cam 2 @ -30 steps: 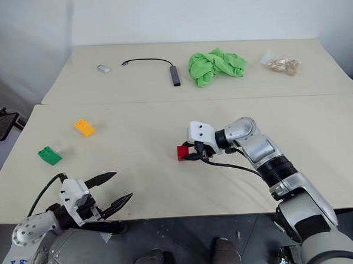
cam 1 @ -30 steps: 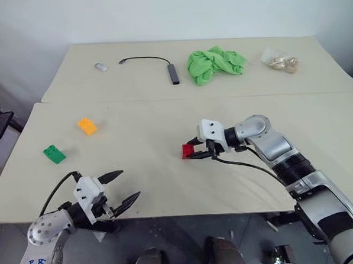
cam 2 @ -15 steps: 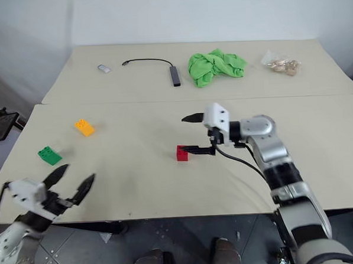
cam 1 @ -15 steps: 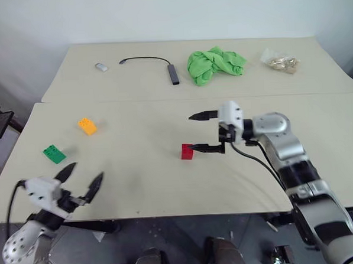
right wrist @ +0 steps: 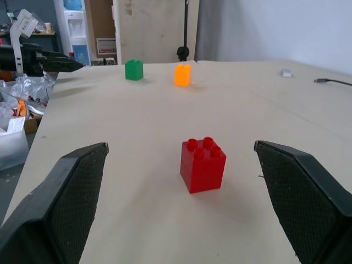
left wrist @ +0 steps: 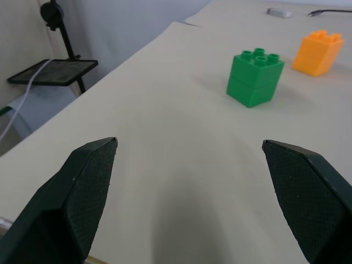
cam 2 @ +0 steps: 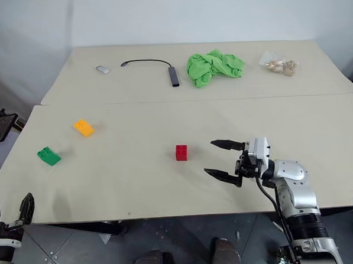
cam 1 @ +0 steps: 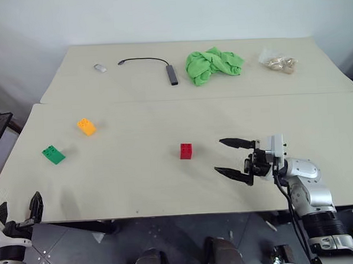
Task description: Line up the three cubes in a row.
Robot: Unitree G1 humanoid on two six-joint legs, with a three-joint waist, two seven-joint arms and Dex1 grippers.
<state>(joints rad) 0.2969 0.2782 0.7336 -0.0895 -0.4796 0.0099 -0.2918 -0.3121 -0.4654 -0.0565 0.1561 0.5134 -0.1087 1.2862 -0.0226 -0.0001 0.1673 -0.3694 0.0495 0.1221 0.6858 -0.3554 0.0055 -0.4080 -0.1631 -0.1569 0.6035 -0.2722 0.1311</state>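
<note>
The three cubes sit apart on the near desk: red cube (cam 1: 186, 151) mid-desk, green cube (cam 1: 53, 154) and orange cube (cam 1: 87, 126) near the left edge. They look light, rigid and smooth; pinch the flat sides. A second ago the right gripper (cam 1: 232, 158) clamped the red one; now its jaws are wide and drawn back. The left gripper (cam 1: 18, 212), jaws wide, has swung off the left corner.

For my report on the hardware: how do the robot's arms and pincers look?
The right arm has silver-grey rounded metal segments, a white wrist block and a black cable. Each pincer, right and left, has two black pointed fingers with textured inner pads.
</note>
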